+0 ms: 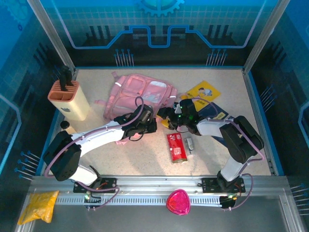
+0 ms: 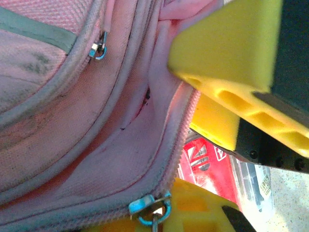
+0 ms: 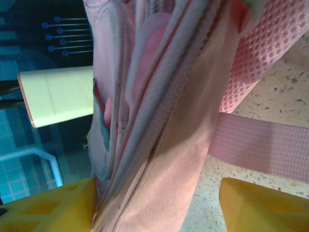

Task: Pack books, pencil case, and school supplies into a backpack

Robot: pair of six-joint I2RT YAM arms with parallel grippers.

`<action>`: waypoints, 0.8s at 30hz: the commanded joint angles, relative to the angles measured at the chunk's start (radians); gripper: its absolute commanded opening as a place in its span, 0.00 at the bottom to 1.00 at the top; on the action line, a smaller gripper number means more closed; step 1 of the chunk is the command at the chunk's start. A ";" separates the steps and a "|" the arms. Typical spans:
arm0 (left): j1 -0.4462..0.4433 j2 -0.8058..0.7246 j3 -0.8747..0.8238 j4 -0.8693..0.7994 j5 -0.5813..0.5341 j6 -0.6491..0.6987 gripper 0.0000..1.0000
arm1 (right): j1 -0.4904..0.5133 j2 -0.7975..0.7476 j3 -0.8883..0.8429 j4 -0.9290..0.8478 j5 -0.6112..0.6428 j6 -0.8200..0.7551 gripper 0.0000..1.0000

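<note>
The front of the table [image 1: 140, 162] is bare between the two arm bases, so a hand can pass there. The middle is crowded: the left arm [image 1: 104, 133] and the right arm [image 1: 212, 126] meet by the backpack [image 1: 137, 92]. The red case [image 1: 176, 147] and the small grey piece [image 1: 189, 143] lie just in front of the right arm. The knife block [image 1: 72, 101] stands tall on the left, close beside the backpack.

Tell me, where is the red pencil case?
In the top view the red pencil case lies flat on the table, right of centre, in front of the pink backpack, with a small grey-white piece just to its right.
</note>
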 commanded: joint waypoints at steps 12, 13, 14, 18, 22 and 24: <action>-0.025 -0.007 0.033 0.064 0.058 0.051 0.00 | -0.004 0.070 0.069 0.007 0.098 -0.054 0.12; -0.025 -0.008 0.033 0.065 0.061 0.055 0.00 | -0.010 0.068 0.069 0.001 0.101 -0.059 0.07; -0.025 -0.007 0.033 0.062 0.065 0.063 0.00 | -0.019 0.065 0.066 0.006 0.100 -0.062 0.02; -0.024 -0.029 0.030 0.018 0.058 0.109 0.00 | -0.053 0.042 0.079 -0.061 0.098 -0.095 0.00; -0.025 -0.089 -0.018 -0.013 0.021 0.130 0.00 | -0.090 0.013 0.094 -0.144 0.093 -0.155 0.00; -0.023 -0.128 -0.055 -0.028 -0.011 0.132 0.00 | -0.114 -0.004 0.095 -0.166 0.087 -0.182 0.00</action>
